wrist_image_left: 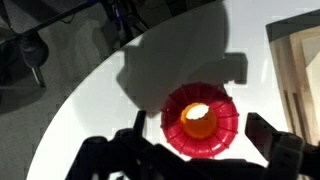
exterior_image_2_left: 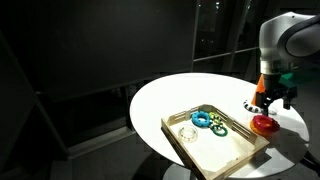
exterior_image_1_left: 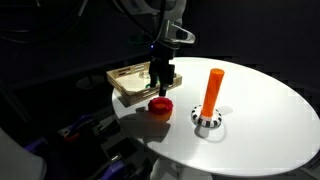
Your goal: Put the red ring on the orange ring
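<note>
The red ring lies flat on the orange ring on the white round table, near the tray. It also shows in both exterior views. Orange shows through its hole in the wrist view: the orange ring lies under it, and only this part shows. My gripper hangs just above the red ring, with its fingers spread on either side of the ring and apart from it. In the exterior views the gripper stands a little above the ring, holding nothing.
A tall orange peg on a checkered base stands near the ring. A shallow wooden tray holds a blue ring, a green ring and a clear ring. The table edge is close by.
</note>
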Robot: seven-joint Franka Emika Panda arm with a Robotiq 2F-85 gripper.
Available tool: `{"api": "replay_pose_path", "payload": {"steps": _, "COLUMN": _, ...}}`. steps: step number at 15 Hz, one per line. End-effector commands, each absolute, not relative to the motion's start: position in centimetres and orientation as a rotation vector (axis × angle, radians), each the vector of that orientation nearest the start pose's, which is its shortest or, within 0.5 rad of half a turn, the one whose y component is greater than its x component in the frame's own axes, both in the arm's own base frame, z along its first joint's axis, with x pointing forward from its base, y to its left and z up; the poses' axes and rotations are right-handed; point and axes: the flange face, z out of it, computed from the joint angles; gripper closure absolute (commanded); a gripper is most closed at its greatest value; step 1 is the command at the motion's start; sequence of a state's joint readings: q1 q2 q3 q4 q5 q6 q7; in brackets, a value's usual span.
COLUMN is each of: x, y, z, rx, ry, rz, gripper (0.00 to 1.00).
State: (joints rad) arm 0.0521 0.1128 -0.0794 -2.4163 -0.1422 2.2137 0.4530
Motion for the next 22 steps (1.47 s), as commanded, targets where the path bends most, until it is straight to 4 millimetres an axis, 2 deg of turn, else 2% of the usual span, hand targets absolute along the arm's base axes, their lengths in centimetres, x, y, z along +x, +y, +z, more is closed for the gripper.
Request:
{"api": "replay_pose_path", "payload": {"steps": 1, "x": 44.9, "y": -0.4, "z": 27.0, "rx": -3.165, "ry": 0.464, "rz": 0.51, "gripper": 0.0}}
{"api": "replay_pose_path", "payload": {"steps": 6, "x": 44.4, "y": 1.7, "z": 30.5, "rx": -3.135, "ry": 0.295, "rz": 0.531, "gripper": 0.0}}
{"api": "replay_pose_path", "payload": {"steps": 13, "x": 43.4, "y": 4.9, "z": 37.6, "rx": -3.186, "ry": 0.217, "rz": 0.318, "gripper": 0.0}}
{"api": "replay_pose_path", "payload": {"steps": 17, "x": 42.4, "y": 6.0, "z": 41.5, "rx": -3.178, "ry": 0.168, "rz": 0.172, "gripper": 0.0}}
{"api": "replay_pose_path", "payload": {"steps": 20, "x": 42.0, "y": 6.6, "z": 43.5, "rx": -3.172, "ry": 0.148, "rz": 0.103, "gripper": 0.0}}
{"api": "replay_pose_path", "payload": {"steps": 22, "x": 41.9, "y": 7.0, "z": 44.1, "rx": -3.165, "ry": 0.143, "rz": 0.082, "gripper": 0.0}}
